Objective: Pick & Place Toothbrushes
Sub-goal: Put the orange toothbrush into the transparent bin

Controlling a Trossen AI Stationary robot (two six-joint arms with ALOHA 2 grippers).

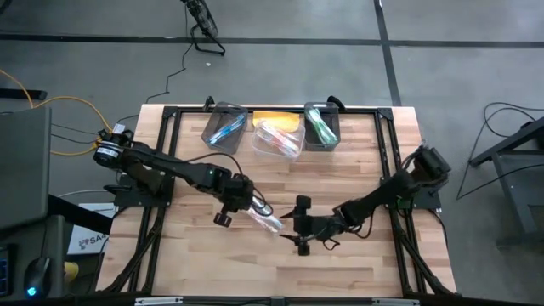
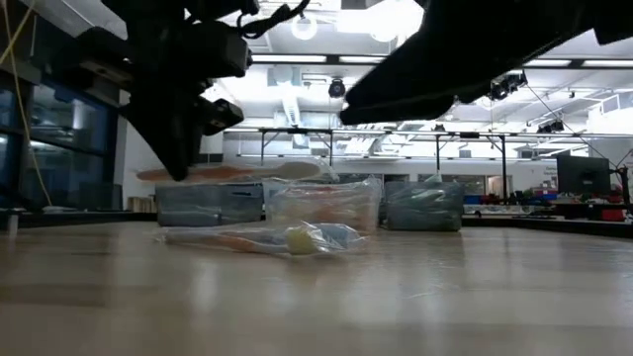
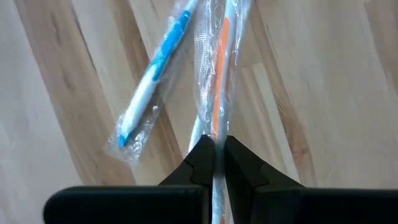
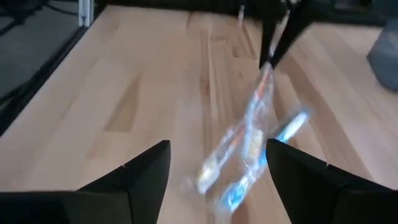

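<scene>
My left gripper [image 1: 248, 204] is shut on an orange toothbrush [image 3: 219, 74] in a clear wrapper, above the middle of the table. Under it, a blue toothbrush [image 3: 152, 74] in its own wrapper lies flat on the wood [image 2: 267, 238]. My right gripper [image 4: 217, 163] is open just to the right of them [image 1: 299, 226]. It points toward both toothbrushes, and its fingers hold nothing. Three bins stand at the table's far edge and hold more toothbrushes: a dark bin [image 1: 224, 127], a clear bin [image 1: 279, 138] and another dark bin [image 1: 321, 126]. My left gripper pinches the orange toothbrush's wrapper [image 3: 215, 132] between its two fingers, near one end of the toothbrush. The fingers come from above, slanting down. The toothbrush [image 2: 237, 173] is lifted clear of the table and lies roughly level beyond the fingers.
Bare wood lies in front of and on both sides of the toothbrushes. The black frame rails [image 1: 166, 153] run along the table's left, right and far sides.
</scene>
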